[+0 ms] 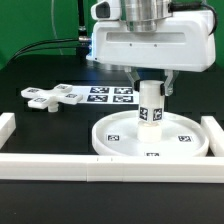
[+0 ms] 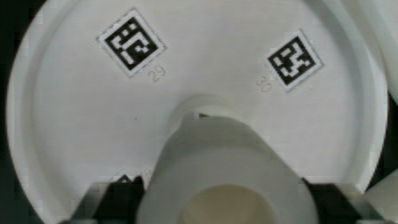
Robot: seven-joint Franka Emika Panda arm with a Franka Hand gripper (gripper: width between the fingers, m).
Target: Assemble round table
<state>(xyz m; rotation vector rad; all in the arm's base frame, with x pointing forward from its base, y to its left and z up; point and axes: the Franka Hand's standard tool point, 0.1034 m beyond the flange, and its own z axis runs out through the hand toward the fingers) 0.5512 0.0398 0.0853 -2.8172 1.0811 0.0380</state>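
Note:
The wide rimmed white disc (image 1: 150,139) lies flat on the black table with tags on its top. The short cylinder post (image 1: 150,106) stands upright at the disc's centre, on the hub. My gripper (image 1: 151,85) comes down from above and is shut on the post's upper part, one finger on each side. In the wrist view the post (image 2: 222,160) fills the middle between the dark finger pads (image 2: 121,195), with the disc (image 2: 196,60) and two of its tags behind it. The cross-shaped flat piece (image 1: 54,97) lies loose on the table at the exterior view's left.
The marker board (image 1: 112,95) lies flat behind the disc. Long white border rails run along the front (image 1: 110,170), the exterior view's left (image 1: 6,126) and the exterior view's right (image 1: 214,135). Black cables hang at the back left.

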